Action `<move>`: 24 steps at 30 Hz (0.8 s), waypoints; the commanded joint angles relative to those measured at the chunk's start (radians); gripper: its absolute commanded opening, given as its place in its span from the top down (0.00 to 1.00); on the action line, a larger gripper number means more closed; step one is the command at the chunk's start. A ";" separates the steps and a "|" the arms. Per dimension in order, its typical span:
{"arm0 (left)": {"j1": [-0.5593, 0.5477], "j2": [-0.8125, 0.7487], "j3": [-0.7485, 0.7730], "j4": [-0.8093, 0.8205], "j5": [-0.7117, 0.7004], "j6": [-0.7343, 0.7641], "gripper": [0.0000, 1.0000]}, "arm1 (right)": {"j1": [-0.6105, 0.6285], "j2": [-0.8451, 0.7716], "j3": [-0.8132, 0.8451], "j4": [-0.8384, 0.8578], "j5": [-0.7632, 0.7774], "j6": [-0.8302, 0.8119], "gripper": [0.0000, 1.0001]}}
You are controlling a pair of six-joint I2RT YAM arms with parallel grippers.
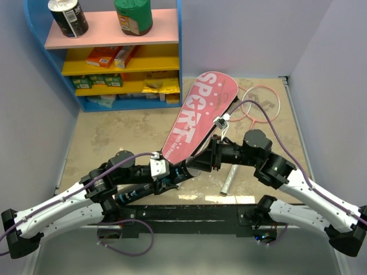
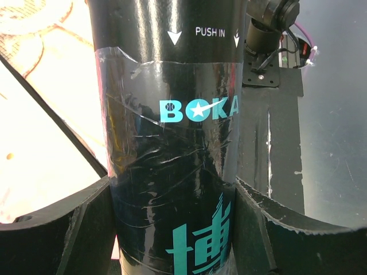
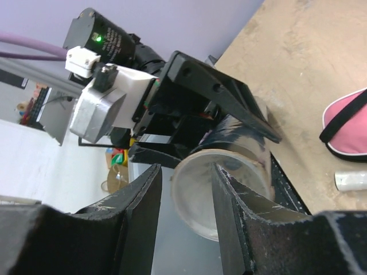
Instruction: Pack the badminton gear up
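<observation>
Over the near part of the surface (image 1: 114, 134), the left end effector (image 2: 172, 189) grips the tube (image 2: 172, 114), its mouth facing the right end effector (image 3: 186, 172), spread and empty.

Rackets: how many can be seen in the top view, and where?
2. Both rackets lie overlapping on the table, just right of the pink cover, towards the far right corner. The cover hides part of them and could hide more.

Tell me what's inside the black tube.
The black tube shows a pale end facing the right claw; cap or open mouth, I cannot tell. Its opaque wall, gripped by the left claw, hides any contents.
</observation>
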 commanded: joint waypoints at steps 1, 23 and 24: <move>-0.007 -0.048 0.021 0.185 0.033 -0.008 1.00 | 0.012 0.001 -0.033 -0.081 0.073 -0.020 0.55; -0.006 -0.068 0.026 0.192 -0.066 -0.020 1.00 | 0.029 -0.034 -0.101 -0.149 0.045 -0.028 1.00; -0.007 -0.071 0.024 0.192 -0.079 -0.022 1.00 | 0.040 -0.033 -0.104 -0.156 0.045 -0.032 1.00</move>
